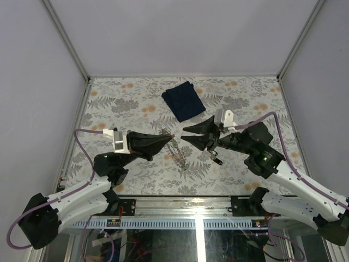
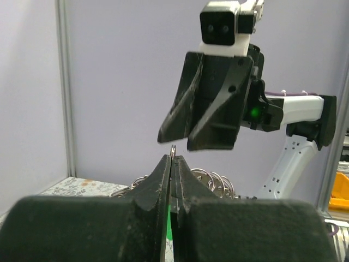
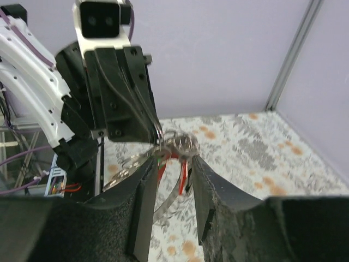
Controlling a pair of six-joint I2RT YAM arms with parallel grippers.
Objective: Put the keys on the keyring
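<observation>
Pale lilac walls box in a table (image 1: 120,106) covered with a grey fern-and-flower print. At its middle the left gripper (image 1: 170,137) is pinched fully closed, its two black fingers (image 2: 163,174) pressed flat together. A thin bit of silvery wire pokes up from their tips. It belongs to the keyring (image 1: 178,152), which droops from that pinch toward the tabletop as a fine, chain-like loop. Facing it tip to tip, the right gripper (image 1: 182,134) stands partly spread, one finger above the other in the overhead view, just beside the left tips. From the right wrist a clear gap shows between its fingers (image 3: 143,191). Beyond that gap hang the keys (image 3: 184,173), red-headed with a speck of green beside them, bunched with small rings under the left fingertips. Whether the right pads touch them I cannot tell. Both arms reach inward from the near edge. Farther back, apart from both grippers, lies a dark blue folded cloth (image 1: 184,101).
</observation>
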